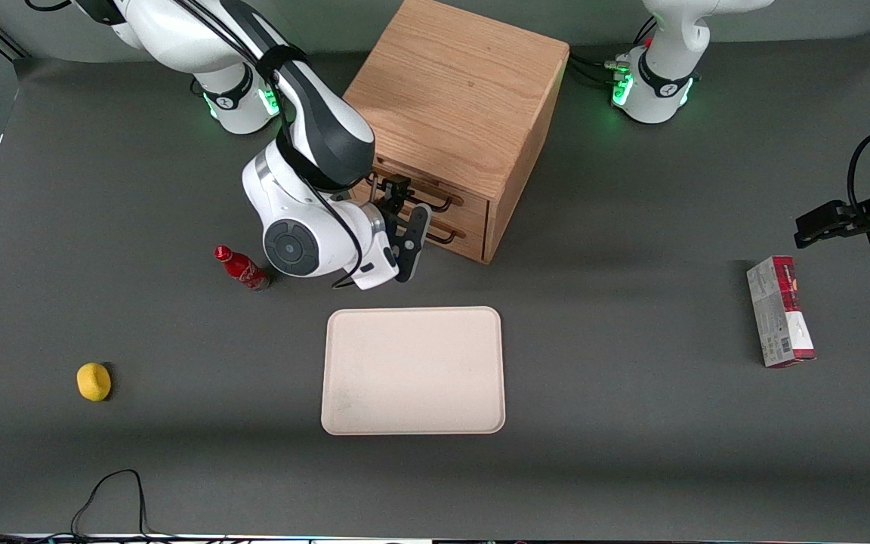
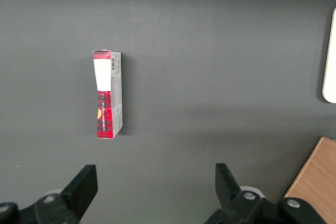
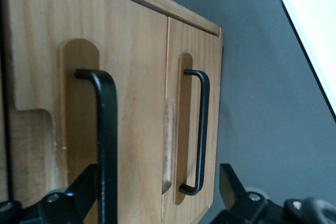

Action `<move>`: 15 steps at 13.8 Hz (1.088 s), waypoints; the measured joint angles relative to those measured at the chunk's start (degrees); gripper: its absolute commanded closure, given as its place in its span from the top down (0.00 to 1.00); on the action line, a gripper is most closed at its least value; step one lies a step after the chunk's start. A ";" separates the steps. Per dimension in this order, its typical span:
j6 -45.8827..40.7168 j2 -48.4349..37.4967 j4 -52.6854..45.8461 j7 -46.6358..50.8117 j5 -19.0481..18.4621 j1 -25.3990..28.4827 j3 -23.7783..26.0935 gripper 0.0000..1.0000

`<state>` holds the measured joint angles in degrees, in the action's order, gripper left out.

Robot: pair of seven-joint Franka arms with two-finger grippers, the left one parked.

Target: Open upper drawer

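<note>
The wooden cabinet [image 1: 458,83] stands at the back of the table with its two drawers facing the working arm. The upper drawer [image 1: 471,205] [image 3: 136,103] looks shut, and its black bar handle [image 1: 435,198] [image 3: 106,140] runs across its front. The bottom drawer [image 3: 191,61] carries a matching handle [image 3: 202,129]. My right gripper [image 1: 407,211] [image 3: 157,182] hangs open just in front of the drawer fronts. One finger [image 3: 84,184] sits close beside the upper handle, the other finger [image 3: 231,184] stands out past the bottom drawer. Nothing is gripped.
A beige tray [image 1: 412,370] lies nearer the front camera than the cabinet. A red bottle [image 1: 241,268] lies beside the working arm's wrist, a yellow lemon [image 1: 94,381] nearer the camera. A red and white box [image 1: 780,310] [image 2: 107,94] lies toward the parked arm's end.
</note>
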<state>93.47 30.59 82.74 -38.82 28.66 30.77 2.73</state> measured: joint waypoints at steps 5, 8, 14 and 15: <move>-0.02 0.36 0.00 -0.61 -0.14 0.16 0.08 1.00; -0.04 0.46 0.00 -0.61 -0.14 0.16 0.12 1.00; 0.15 0.47 -0.33 -0.61 -0.95 0.17 0.14 1.00; 0.22 0.47 -0.47 -0.61 -1.19 0.17 0.13 1.00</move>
<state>93.69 31.06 82.26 -39.44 27.47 30.94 2.86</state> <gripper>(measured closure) 0.000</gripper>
